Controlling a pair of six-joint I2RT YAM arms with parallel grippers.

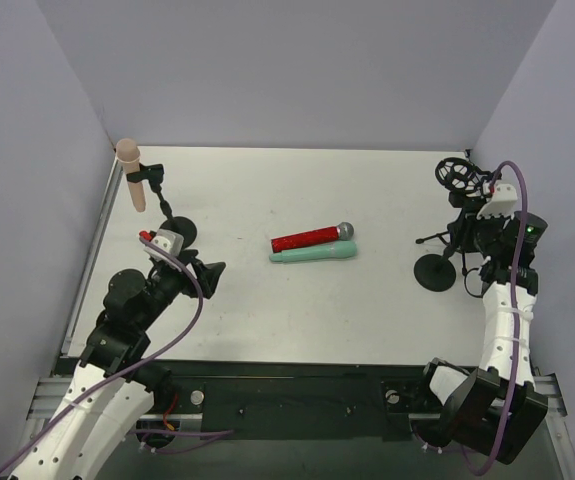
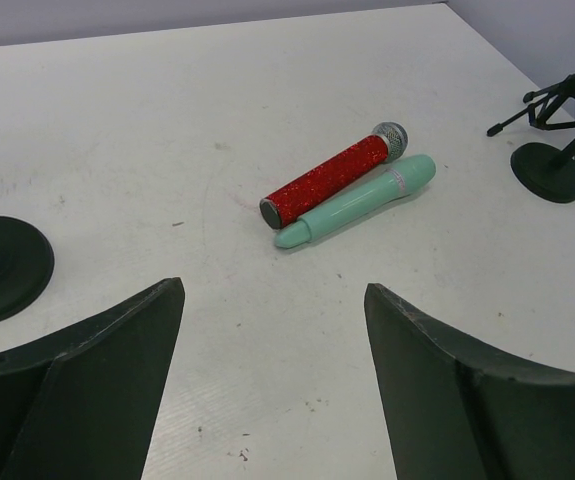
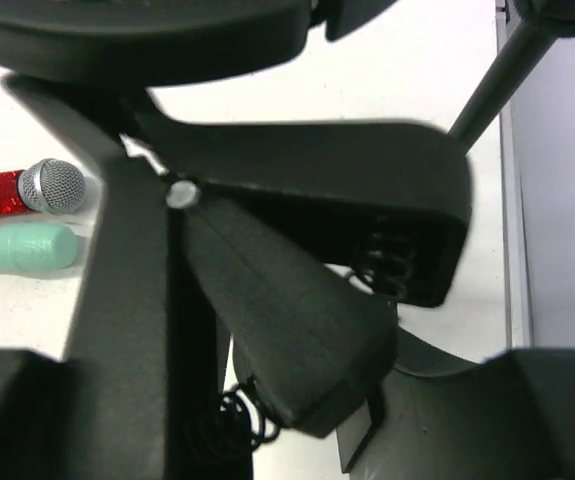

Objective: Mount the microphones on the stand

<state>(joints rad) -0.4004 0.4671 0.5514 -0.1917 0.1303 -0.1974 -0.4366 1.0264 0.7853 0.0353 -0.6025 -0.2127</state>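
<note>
The tabletop [image 1: 367,320] carries three stands. The left stand [image 1: 157,195] is by the far left corner with the pink mic [image 1: 133,180] already clipped in, head up. By the right edge are the round-base stand [image 1: 434,272] and, just beside it, the tripod stand [image 1: 457,175]. The red mic [image 1: 312,238] and green mic [image 1: 314,253] lie at the middle of the tabletop. They touch along their length, red on the far side, heads toward the right edge.

The left gripper [image 2: 272,290] is near the left stand's base, pointed at the two loose mics, jaws wide apart and empty. The right gripper [image 1: 467,235] is up against a black spring clip [image 3: 307,200] on one of the right-hand stands; I cannot tell which. The clip fills the wrist view, so I cannot tell whether the jaws are gripping it.

The step appears to be readying that clip while the left arm fetches a mic. To do it well, the right should hold the clip steady without tipping the stand. The left should take the green mic, the nearer one, mid-body. Because the two touch, one finger must enter the seam, or the mic needs nudging clear first.
</note>
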